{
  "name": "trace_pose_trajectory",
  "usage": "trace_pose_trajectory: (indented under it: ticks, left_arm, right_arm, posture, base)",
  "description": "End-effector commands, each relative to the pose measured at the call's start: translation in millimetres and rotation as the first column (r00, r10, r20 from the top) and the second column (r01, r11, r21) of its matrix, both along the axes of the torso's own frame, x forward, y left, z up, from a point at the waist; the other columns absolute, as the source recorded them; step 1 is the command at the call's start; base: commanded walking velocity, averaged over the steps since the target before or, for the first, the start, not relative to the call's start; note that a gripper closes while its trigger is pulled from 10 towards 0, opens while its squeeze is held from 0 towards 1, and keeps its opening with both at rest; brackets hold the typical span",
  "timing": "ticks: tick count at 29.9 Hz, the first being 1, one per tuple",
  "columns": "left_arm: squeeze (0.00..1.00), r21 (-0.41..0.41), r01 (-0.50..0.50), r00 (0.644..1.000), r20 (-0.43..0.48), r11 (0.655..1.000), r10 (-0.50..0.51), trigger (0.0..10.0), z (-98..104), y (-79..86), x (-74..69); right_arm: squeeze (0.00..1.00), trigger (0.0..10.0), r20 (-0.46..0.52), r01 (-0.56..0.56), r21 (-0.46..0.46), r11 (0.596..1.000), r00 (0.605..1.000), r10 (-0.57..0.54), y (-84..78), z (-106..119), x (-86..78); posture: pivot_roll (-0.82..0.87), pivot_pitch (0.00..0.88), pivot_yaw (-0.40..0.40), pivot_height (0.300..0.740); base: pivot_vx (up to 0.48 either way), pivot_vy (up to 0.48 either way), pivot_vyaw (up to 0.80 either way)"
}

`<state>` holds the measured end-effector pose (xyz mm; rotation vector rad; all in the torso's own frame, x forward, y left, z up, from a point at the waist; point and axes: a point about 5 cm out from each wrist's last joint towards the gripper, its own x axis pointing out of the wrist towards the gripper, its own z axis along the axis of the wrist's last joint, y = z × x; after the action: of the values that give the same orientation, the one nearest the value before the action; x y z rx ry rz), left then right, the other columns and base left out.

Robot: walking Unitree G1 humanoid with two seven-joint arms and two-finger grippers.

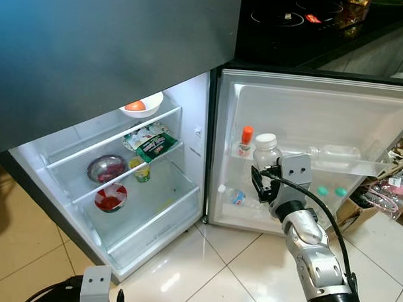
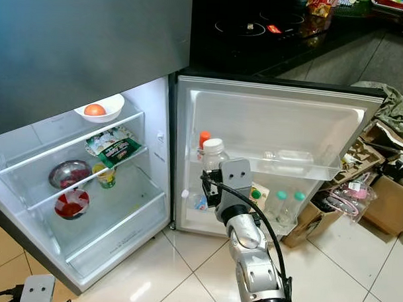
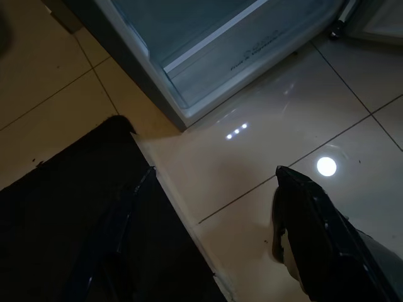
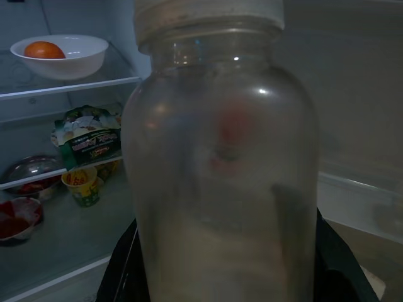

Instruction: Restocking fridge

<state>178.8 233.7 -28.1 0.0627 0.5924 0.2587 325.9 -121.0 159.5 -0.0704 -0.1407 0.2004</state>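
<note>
The fridge stands open, its door (image 1: 362, 110) swung out to the right. My right gripper (image 1: 263, 181) is shut on a clear jar with a white lid (image 1: 266, 150), held upright just in front of the door's upper shelf (image 1: 350, 167). An orange-capped bottle (image 1: 245, 139) stands on that shelf right behind the jar, and a clear bottle (image 1: 335, 152) lies on it. In the right wrist view the jar (image 4: 220, 163) sits between the black fingers (image 4: 343, 264). My left gripper (image 3: 214, 217) hangs open low over the floor.
Inside are a white bowl with an orange (image 1: 142, 108), a green packet (image 1: 154, 145), a metal bowl (image 1: 105, 167), a small cup (image 1: 141, 170) and a red bowl (image 1: 110, 197). Teal-capped bottles (image 1: 329, 192) stand low in the door. Boxes (image 2: 379, 190) crowd the right; a dark mat (image 3: 56, 226) lies below.
</note>
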Motion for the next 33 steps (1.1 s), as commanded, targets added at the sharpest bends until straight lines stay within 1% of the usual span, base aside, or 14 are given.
trace_pose_trajectory:
  ticks: [1,10,20,33]
  left_arm:
    - [0.00,-0.002,-0.002,0.999,-0.048,1.000,0.002,10.0,-7.5,1.0,-8.7]
    - [0.00,0.003,-0.011,0.999,-0.050,1.000,0.011,10.0,-7.9,2.4,-6.9]
    - [0.00,0.012,-0.015,0.998,-0.053,1.000,0.016,10.0,-8.3,4.6,-6.9]
    - [0.00,0.020,-0.022,0.998,-0.057,1.000,0.023,10.0,-9.1,6.6,-7.4]
  right_arm:
    - [0.00,10.0,-0.001,-0.006,0.004,1.000,1.000,0.006,0.5,-2.3,-2.0]
    - [0.00,10.0,-0.004,-0.012,0.001,1.000,1.000,0.012,1.1,-3.1,-2.5]
    - [0.00,10.0,-0.008,-0.016,0.001,1.000,1.000,0.016,0.8,-4.1,-2.8]
    - [0.00,10.0,-0.012,-0.013,0.002,1.000,1.000,0.013,-0.2,-5.1,-3.6]
  posture:
    - [-0.07,0.174,-0.003,0.710]
    - [-0.07,0.171,-0.002,0.710]
    - [-0.07,0.168,-0.002,0.710]
    - [-0.07,0.174,-0.001,0.710]
  base:
    - [0.000,-0.277,0.00]
    - [0.000,-0.338,0.00]
    - [0.295,-0.308,0.00]
    - [0.367,0.000,0.00]
